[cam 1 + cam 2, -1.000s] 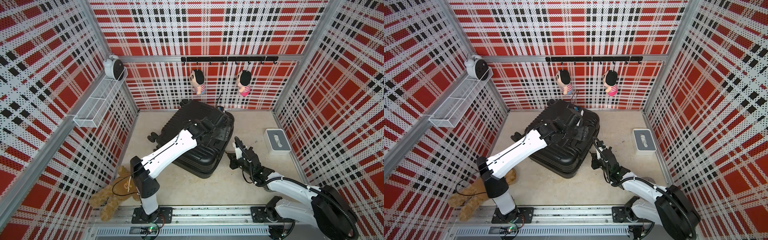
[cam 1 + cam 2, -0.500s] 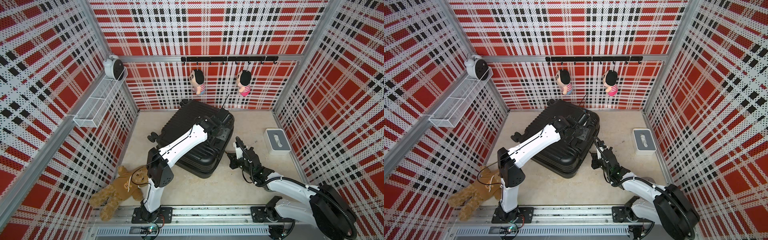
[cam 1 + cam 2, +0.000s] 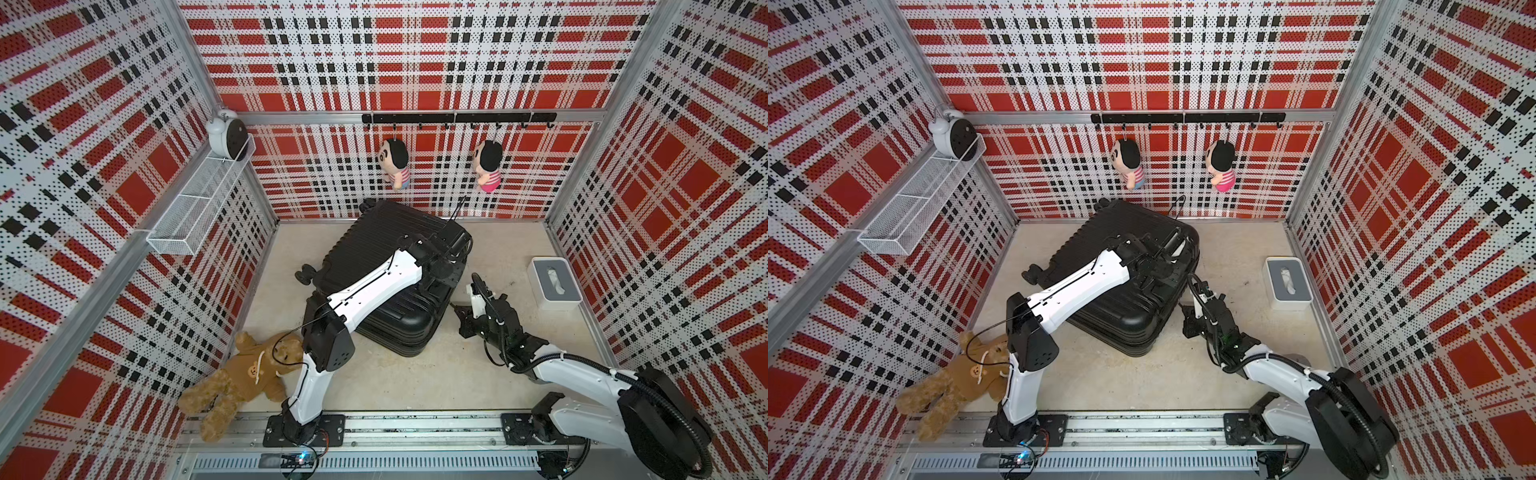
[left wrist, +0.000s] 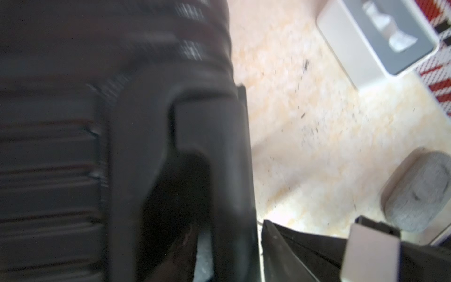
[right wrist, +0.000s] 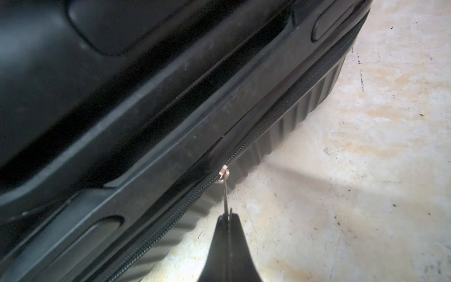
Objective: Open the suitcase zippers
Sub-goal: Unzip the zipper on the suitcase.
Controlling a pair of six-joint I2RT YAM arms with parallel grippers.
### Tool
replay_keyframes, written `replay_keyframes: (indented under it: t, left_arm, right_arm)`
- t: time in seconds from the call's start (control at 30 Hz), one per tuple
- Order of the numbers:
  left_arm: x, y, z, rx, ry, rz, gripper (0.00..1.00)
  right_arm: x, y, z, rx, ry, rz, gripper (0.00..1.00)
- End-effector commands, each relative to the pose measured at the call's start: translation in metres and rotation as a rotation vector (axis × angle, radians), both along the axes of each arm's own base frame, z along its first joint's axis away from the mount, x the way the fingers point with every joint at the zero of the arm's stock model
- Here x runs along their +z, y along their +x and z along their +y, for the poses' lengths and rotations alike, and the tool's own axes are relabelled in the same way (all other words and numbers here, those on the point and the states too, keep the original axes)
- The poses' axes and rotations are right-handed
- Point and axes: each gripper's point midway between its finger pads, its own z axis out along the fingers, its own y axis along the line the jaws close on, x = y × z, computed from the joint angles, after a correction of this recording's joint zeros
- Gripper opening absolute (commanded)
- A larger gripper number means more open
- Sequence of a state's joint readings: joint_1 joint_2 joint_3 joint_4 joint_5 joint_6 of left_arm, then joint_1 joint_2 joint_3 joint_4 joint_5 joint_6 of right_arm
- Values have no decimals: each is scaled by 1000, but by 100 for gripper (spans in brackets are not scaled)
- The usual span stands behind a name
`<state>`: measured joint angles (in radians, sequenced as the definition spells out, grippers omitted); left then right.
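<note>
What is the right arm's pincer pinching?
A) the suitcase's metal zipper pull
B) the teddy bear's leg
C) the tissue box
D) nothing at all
A: in the right wrist view the right pincer is closed on the thin metal zipper pull hanging from the seam of the suitcase.

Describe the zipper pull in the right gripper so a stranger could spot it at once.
Start at the black suitcase lying on the floor, then follow the zipper track along its side seam. The silver pull stretches off that track, pinched in the right gripper; it is the only shiny metal against the black shell.
</note>
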<state>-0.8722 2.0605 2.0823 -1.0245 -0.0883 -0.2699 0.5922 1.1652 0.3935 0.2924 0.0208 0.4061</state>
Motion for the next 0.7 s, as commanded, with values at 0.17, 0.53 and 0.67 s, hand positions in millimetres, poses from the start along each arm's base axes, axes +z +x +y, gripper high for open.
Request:
replay_keyframes:
  t: [0.17,0.53,0.67]
  left_arm:
    - [-26,0,20,35,84,35,51]
    - [-63,-10,58,60,193,107,0]
    - [-60,-17,84,82,188,118,0]
  right_arm:
    - [-1,9,-7,-38,-12,-16,0]
    - [7,27,-44,-116,-89,-40,0]
    - [15,40,-67,-151,-109,-63,0]
